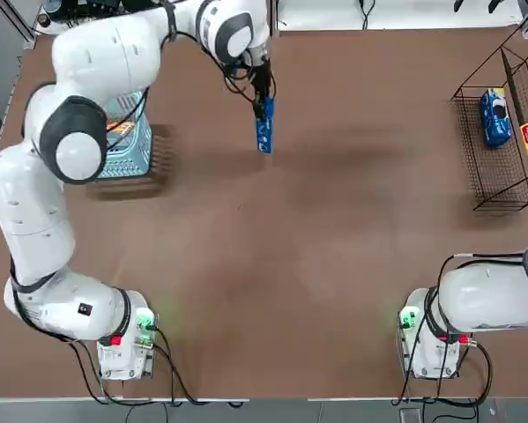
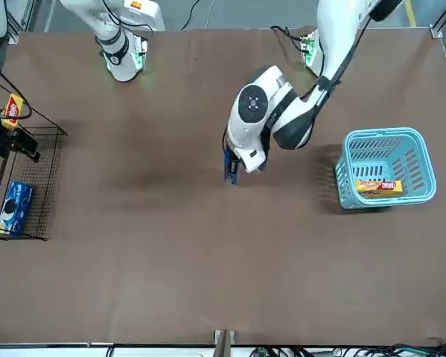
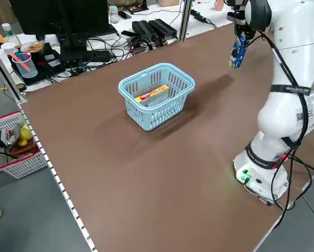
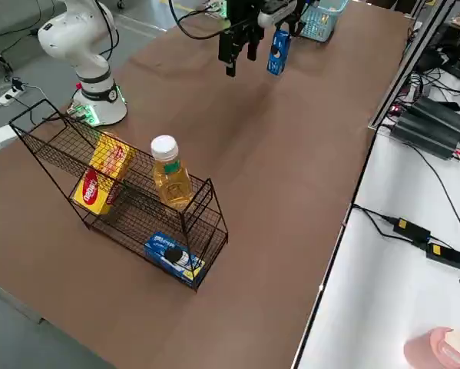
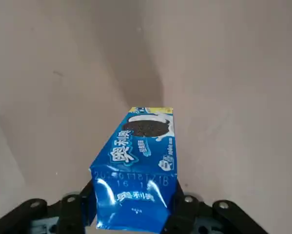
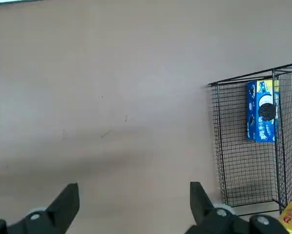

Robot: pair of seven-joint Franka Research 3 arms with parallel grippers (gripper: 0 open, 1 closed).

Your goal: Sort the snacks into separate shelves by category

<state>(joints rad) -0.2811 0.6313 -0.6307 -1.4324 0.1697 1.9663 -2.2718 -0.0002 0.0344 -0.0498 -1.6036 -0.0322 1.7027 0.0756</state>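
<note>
Evidently, the left gripper [image 5: 134, 210] grips the blue packet [image 5: 136, 170] by one end, probably to keep its other end free for placing.
The packet is between the left jaws, which are clamped on its sides, and its free end points out beyond them, above the desk [image 1: 272, 300]. The black wire rack [image 4: 130, 223] is well apart, to the right of these jaws; another blue box [image 4: 174, 255] lies inside it, so this one perhaps goes beside its own kind. The right gripper [image 6: 133, 196], near the rack, has its jaws apart, with nothing between.
</note>
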